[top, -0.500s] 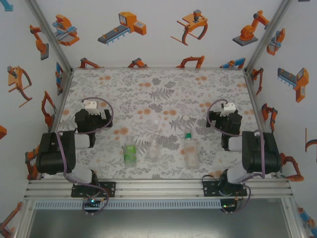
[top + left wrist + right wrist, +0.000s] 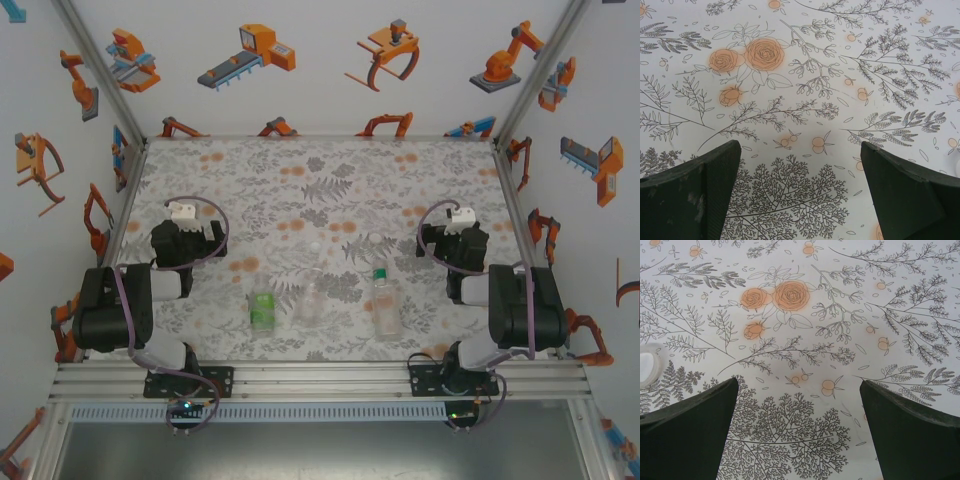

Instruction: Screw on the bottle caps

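Three bottles lie uncapped on their sides in a row near the front of the mat: a short green-tinted bottle (image 2: 262, 310), a clear bottle (image 2: 309, 301) and a taller clear bottle with a green neck band (image 2: 384, 302). Behind them lie two small whitish caps. A white cap (image 2: 647, 368) also sits at the left edge of the right wrist view. My left gripper (image 2: 184, 214) (image 2: 800, 146) hovers open over bare mat, left of the bottles. My right gripper (image 2: 461, 217) (image 2: 797, 383) is open over bare mat, to their right.
A floral printed mat (image 2: 330, 180) covers the table, enclosed by white walls with orange robot pictures. An aluminium rail (image 2: 320, 378) runs along the near edge with both arm bases on it. The far half of the mat holds no objects.
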`<action>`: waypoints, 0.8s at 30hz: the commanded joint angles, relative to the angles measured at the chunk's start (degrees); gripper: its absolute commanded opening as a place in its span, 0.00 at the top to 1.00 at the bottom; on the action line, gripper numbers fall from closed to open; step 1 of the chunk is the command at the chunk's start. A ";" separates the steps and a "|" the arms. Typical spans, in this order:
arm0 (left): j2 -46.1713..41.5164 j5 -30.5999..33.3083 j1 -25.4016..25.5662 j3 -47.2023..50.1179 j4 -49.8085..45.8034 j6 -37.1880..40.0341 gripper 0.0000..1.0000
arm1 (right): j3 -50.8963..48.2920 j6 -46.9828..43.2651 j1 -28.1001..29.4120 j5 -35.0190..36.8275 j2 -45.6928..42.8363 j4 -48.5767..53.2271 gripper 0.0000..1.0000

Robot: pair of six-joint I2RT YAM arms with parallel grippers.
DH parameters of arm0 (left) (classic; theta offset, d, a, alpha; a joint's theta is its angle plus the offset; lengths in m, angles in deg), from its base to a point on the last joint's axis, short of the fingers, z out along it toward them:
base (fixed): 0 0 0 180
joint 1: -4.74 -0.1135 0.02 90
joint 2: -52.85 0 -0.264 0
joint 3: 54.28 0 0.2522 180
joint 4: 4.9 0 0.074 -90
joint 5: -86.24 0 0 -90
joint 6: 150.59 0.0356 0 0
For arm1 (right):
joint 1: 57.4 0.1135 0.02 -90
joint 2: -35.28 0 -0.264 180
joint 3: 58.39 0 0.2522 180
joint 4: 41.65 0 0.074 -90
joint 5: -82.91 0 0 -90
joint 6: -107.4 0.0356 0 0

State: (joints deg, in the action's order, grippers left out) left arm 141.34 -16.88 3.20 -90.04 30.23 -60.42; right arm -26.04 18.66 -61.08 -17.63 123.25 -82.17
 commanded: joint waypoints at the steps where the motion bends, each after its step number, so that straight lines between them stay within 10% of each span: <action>1: -0.43 -0.77 -0.20 0.38 1.74 0.49 0.03 | 1.14 -0.29 -0.29 -0.46 0.36 -0.31 0.01; 16: -0.82 6.01 0.35 -1.02 -0.88 -1.38 0.03 | 2.32 1.97 -0.24 5.59 -0.97 2.97 0.01; 24: -12.79 15.84 5.44 -8.39 -23.85 -0.23 0.03 | 6.54 5.42 -0.16 8.09 -17.77 23.41 0.03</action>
State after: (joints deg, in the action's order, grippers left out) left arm 133.20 -6.76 6.48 -95.33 15.60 -61.23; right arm -23.24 21.31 -61.08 -10.22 110.85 -67.76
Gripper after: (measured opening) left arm 0.966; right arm 0.978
